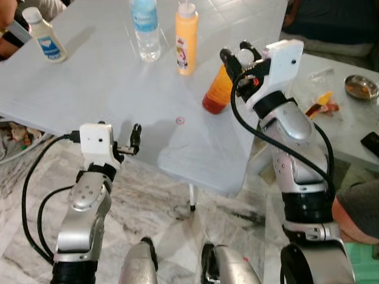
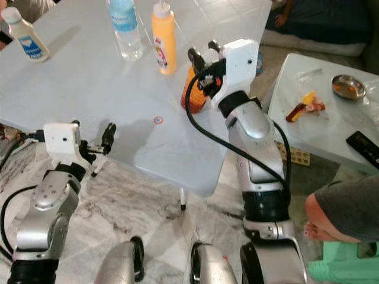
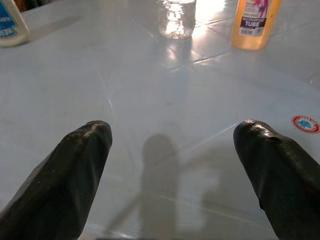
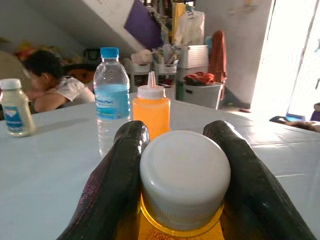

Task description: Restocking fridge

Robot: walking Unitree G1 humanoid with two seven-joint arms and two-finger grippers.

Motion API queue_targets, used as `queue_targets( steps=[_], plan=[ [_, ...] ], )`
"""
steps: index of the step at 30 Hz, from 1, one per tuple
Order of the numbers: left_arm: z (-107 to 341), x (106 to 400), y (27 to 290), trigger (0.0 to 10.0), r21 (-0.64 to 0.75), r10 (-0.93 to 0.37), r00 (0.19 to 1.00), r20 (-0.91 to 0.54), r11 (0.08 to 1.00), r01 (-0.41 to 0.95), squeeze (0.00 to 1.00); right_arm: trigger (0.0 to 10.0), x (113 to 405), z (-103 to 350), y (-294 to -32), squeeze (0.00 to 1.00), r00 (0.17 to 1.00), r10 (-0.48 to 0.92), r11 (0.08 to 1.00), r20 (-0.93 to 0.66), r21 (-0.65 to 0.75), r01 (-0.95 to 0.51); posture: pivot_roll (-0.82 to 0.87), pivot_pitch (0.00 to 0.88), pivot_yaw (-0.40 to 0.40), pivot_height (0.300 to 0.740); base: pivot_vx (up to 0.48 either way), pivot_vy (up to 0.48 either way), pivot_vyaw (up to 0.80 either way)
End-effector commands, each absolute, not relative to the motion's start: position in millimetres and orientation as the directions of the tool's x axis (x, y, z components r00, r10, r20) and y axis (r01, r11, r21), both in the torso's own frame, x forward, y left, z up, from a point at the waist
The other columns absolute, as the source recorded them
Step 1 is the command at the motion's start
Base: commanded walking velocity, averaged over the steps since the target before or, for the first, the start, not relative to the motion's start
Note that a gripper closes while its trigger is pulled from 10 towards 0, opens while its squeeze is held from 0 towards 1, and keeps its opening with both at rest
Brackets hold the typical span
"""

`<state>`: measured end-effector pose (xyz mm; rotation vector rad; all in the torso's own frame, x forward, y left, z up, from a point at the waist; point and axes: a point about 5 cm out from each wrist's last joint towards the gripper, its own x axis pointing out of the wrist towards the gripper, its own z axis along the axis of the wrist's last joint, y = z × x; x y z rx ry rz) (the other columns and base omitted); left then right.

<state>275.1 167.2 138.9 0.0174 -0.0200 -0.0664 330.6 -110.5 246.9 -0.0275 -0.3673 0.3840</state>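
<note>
My right gripper (image 1: 239, 55) is shut on the white cap of an orange juice bottle (image 1: 217, 92). The bottle leans near the right edge of the pale table (image 1: 89, 89), and the cap (image 4: 185, 172) sits tight between both fingers. My left gripper (image 1: 131, 142) is open at the table's near edge, with bare tabletop between its fingertips (image 3: 80, 150). Further back stand a clear water bottle (image 1: 145, 29), a yellow-orange squeeze bottle (image 1: 186, 38) and a white bottle with a blue label (image 1: 46, 36).
A second table (image 1: 349, 127) to the right holds a metal bowl (image 1: 361, 87), food scraps (image 1: 323, 104) and a black device (image 1: 371, 142). A person's bare leg is close by my right arm. People sit beyond the far side. A thin table leg (image 1: 192, 198) stands on the marble floor.
</note>
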Motion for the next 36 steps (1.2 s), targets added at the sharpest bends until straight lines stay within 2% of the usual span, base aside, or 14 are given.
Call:
queue_targets(
  steps=[1, 5, 9, 15, 17, 20, 21, 24, 29, 32, 34, 36],
  plan=[
    [137, 276, 170, 10.0, 0.022, -0.047, 0.999, 0.014, 0.999, 0.046, 0.0, 10.0, 331, 231, -110, 0.0, 0.887, 0.368, 0.93, 0.278, -0.092, -0.357, 0.06, 0.141, -0.021, 0.74, -0.24, 0.0, 0.0],
    [136, 280, 172, 10.0, 0.014, -0.022, 1.0, 0.016, 1.0, 0.022, 0.0, 10.0, 328, 230, -109, 0.0, 0.883, 0.363, 0.929, 0.298, -0.047, -0.366, 0.05, 0.128, -0.023, 0.74, -0.283, 0.0, 0.0],
    [139, 285, 175, 10.0, 0.013, 0.0, 1.0, 0.028, 1.0, -0.001, 0.0, 10.0, 321, 216, -108, 0.0, 0.881, 0.407, 0.909, 0.241, -0.01, -0.417, 0.05, 0.126, -0.022, 0.74, -0.312, 0.0, 0.0],
    [138, 286, 177, 10.0, 0.019, 0.002, 1.0, 0.03, 1.0, -0.003, 0.0, 10.0, 321, 207, -114, 0.0, 0.905, 0.361, 0.928, 0.226, 0.004, -0.371, 0.05, 0.12, -0.024, 0.74, -0.328, 0.0, 0.0],
    [138, 286, 177, 10.0, 0.021, 0.002, 1.0, 0.031, 1.0, -0.003, 0.0, 10.0, 323, 202, -118, 0.0, 0.935, 0.293, 0.956, 0.2, -0.085, -0.281, 0.05, 0.12, -0.024, 0.74, -0.33, 0.0, 0.0],
    [138, 287, 178, 10.0, 0.023, 0.006, 0.999, 0.033, 1.0, -0.007, 0.0, 10.0, 321, 192, -116, 0.0, 0.943, 0.3, 0.953, 0.144, 0.01, -0.304, 0.05, 0.13, -0.026, 0.74, -0.331, 0.0, 0.0],
    [138, 287, 178, 10.0, 0.024, 0.006, 0.999, 0.035, 1.0, -0.007, 0.0, 10.0, 322, 192, -117, 0.0, 0.949, 0.278, 0.96, 0.152, -0.004, -0.281, 0.05, 0.136, -0.027, 0.74, -0.322, 0.0, 0.0],
    [138, 287, 179, 10.0, 0.024, 0.009, 0.999, 0.038, 1.0, -0.01, 0.0, 10.0, 319, 192, -112, 0.0, 0.932, 0.331, 0.942, 0.147, 0.002, -0.335, 0.05, 0.134, -0.027, 0.74, -0.311, 0.0, 0.0],
    [138, 286, 179, 10.0, 0.028, 0.008, 0.999, 0.045, 1.0, -0.009, 0.0, 10.0, 316, 193, -110, 0.0, 0.927, 0.336, 0.941, 0.165, -0.021, -0.337, 0.05, 0.14, -0.028, 0.74, -0.118, 0.0, 0.0],
    [138, 286, 179, 10.0, 0.032, 0.012, 0.999, 0.051, 0.999, -0.014, 0.0, 10.0, 315, 194, -108, 0.0, 0.92, 0.35, 0.936, 0.176, -0.025, -0.351, 0.05, 0.141, -0.028, 0.74, 0.0, 0.0, 0.73],
    [138, 285, 183, 10.0, 0.039, 0.044, 0.997, 0.058, 0.998, -0.046, 0.0, 10.0, 314, 195, -107, 0.0, 0.916, 0.359, 0.932, 0.179, -0.022, -0.361, 0.05, 0.141, -0.03, 0.74, 0.0, 0.0, 0.8],
    [136, 286, 194, 10.0, 0.083, 0.149, 0.987, 0.067, 0.985, -0.154, 0.0, 10.0, 313, 195, -105, 0.0, 0.912, 0.369, 0.928, 0.182, -0.018, -0.372, 0.06, 0.141, -0.031, 0.74, 0.0, 0.0, 0.8]
  ],
)
